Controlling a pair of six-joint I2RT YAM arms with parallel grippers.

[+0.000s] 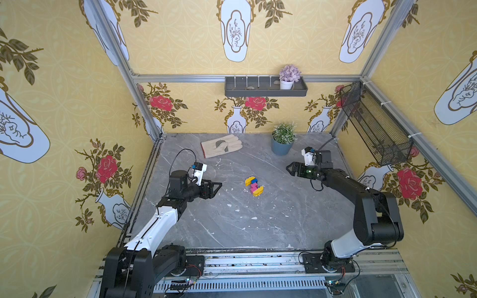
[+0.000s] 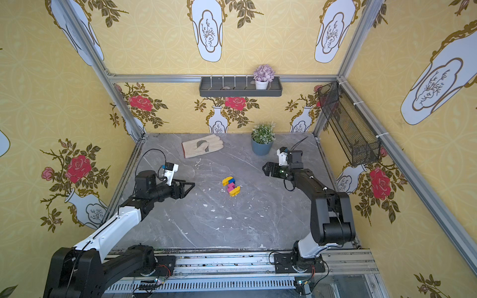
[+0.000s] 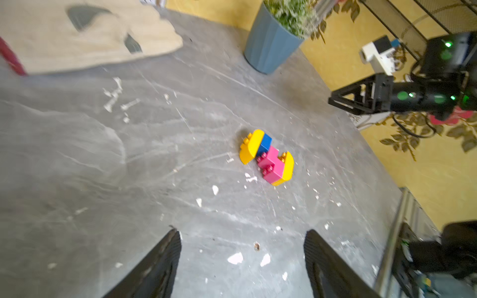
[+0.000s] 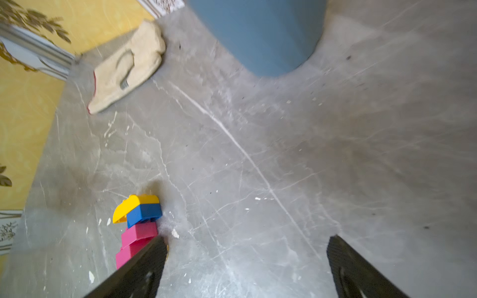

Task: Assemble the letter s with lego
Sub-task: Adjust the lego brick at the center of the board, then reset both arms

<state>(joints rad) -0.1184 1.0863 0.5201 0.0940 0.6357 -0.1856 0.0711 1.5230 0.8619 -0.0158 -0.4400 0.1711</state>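
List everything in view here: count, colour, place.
lego bricks: five, two yellow, two pink, one blue, joined in an S shape, table centre
glove: one, beige, table's far side
potted plant: one, green in blue pot, right of glove
flower pot: one, white, purple blooms, on shelf
shelf: one, grey, back wall
wire basket: one, black, right wall
table: one, grey veined, between the walls
left gripper: one, black, open, left of bricks
right gripper: one, black, open, right of bricks
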